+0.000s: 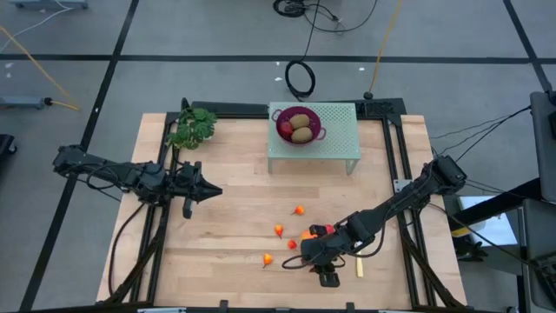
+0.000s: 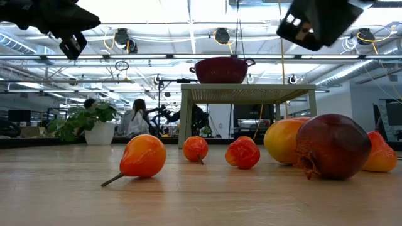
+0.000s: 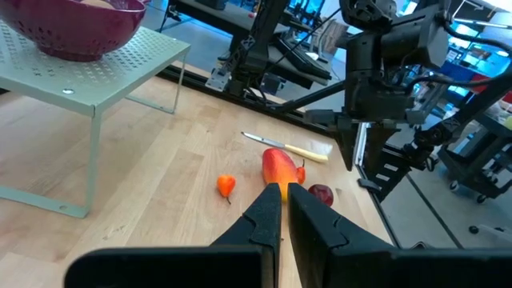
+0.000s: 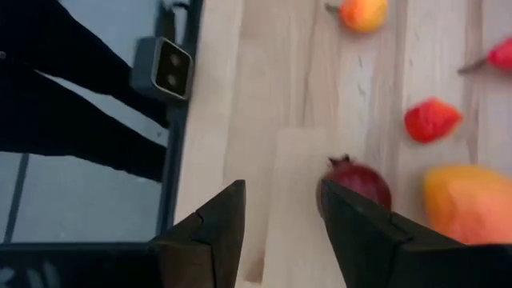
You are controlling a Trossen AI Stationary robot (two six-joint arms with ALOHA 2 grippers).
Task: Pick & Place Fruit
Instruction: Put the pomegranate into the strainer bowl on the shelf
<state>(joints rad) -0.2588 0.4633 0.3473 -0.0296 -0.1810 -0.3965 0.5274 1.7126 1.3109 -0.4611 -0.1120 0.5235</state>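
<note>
A dark red ball (image 4: 360,184) lies on the wooden table near its near edge, next to the elongated orange-red piece (image 4: 470,204) and several tiny orange-red ones (image 1: 278,230). My right gripper (image 4: 282,192) hangs open above them, fingers pointing down, the ball just beside one fingertip and well below it in the low view (image 2: 331,145). Two olive-brown ovals (image 1: 301,129) and another dark red ball (image 1: 285,128) rest in the magenta bowl (image 1: 314,118) on the pale green stand (image 1: 339,143). My left gripper (image 3: 280,200) is shut and hovers over the table's left half (image 1: 204,189).
A slim yellow-handled knife (image 1: 358,265) lies right of the fruit near the near edge. The leafy green bunch (image 1: 193,129) sits at the far left corner. A small grey camera box (image 4: 172,68) is fixed at the near edge. People sit in the room beyond (image 2: 135,116).
</note>
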